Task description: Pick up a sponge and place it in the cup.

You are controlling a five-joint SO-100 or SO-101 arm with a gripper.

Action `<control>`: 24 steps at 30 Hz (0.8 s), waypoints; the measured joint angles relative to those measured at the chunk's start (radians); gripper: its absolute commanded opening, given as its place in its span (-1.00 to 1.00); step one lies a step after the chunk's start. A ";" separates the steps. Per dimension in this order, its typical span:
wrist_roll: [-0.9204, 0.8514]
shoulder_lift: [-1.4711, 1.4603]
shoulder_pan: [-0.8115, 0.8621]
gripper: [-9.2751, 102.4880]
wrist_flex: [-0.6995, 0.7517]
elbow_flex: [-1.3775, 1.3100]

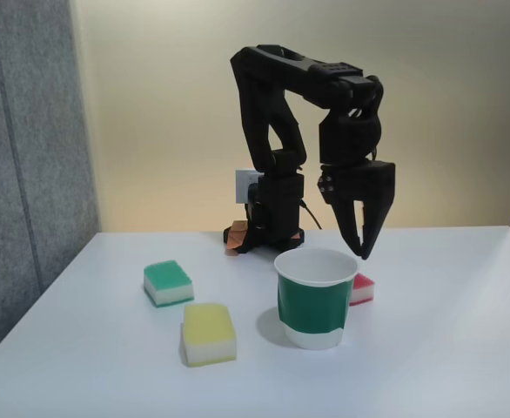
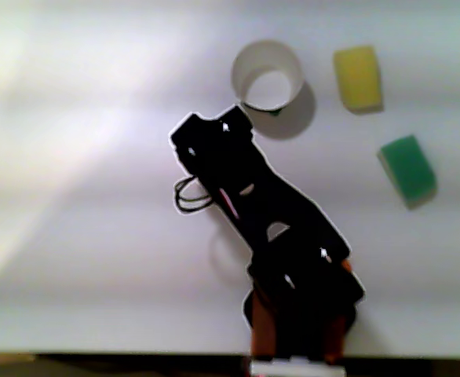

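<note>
Hanging above the sponge (image 1: pixel 362 288) behind the cup (image 1: pixel 314 299), the gripper (image 1: pixel 360 252) is held nearly shut and empty, apparently for descent.

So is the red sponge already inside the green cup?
No, in the fixed view the red sponge lies on the table behind the green cup, beside its right edge.

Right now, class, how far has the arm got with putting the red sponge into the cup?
Done: nothing shows as finished; the red sponge lies on the table behind the cup. In hand: the gripper hangs above the sponge, fingers slightly apart and holding nothing. Left: lower, grasp the sponge, lift it and drop it into the cup.
</note>
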 measured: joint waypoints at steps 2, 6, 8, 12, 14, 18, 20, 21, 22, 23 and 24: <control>-0.103 0.000 0.000 -0.84 0.017 -0.008; -0.347 0.000 0.020 -0.84 0.051 -0.008; -0.483 0.000 0.037 -0.84 0.052 -0.008; -0.733 0.009 0.084 -0.83 0.052 -0.008; -0.816 0.011 0.104 -0.76 0.052 -0.008; -0.900 0.009 0.132 -0.52 0.023 -0.008; -0.914 0.009 0.144 -0.39 0.003 -0.008; -0.917 0.009 0.143 -0.36 -0.011 -0.006; -0.917 0.011 0.130 -0.36 -0.025 -0.003; -0.917 0.011 0.124 -0.37 -0.038 -0.003; -0.917 0.012 0.124 -0.37 -0.051 0.005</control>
